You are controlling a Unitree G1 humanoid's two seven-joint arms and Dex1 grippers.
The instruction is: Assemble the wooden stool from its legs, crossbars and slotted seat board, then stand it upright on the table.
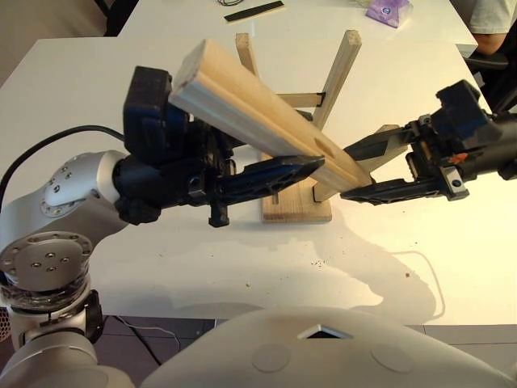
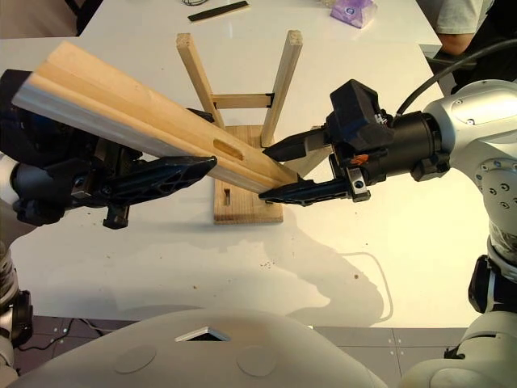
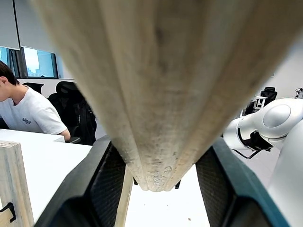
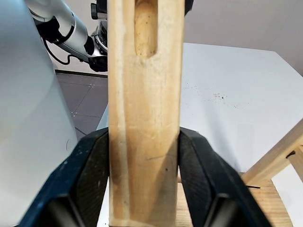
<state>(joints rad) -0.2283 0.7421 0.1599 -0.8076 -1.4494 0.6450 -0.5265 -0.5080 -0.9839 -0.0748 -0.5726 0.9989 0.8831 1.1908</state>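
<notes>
1. The slotted wooden piece hung tilted above the table (image 2: 121, 267), over the half-built stool (image 2: 242, 206).
2. The left gripper (image 2: 194, 158) was clamped around its middle, and the right gripper (image 2: 266, 172) was closed on its lower end.
3. It looked stiff, fairly light and smooth. Its long flat faces seemed the safest hold, clear of the slot.

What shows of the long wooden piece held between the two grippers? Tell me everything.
The long wooden piece is pale, plain wood, with a groove running along it and an oblong slot near its lower end. It hangs tilted above the table, its high end toward the robot's left. The left gripper clamps it near the middle, the right gripper its lower end.
</notes>
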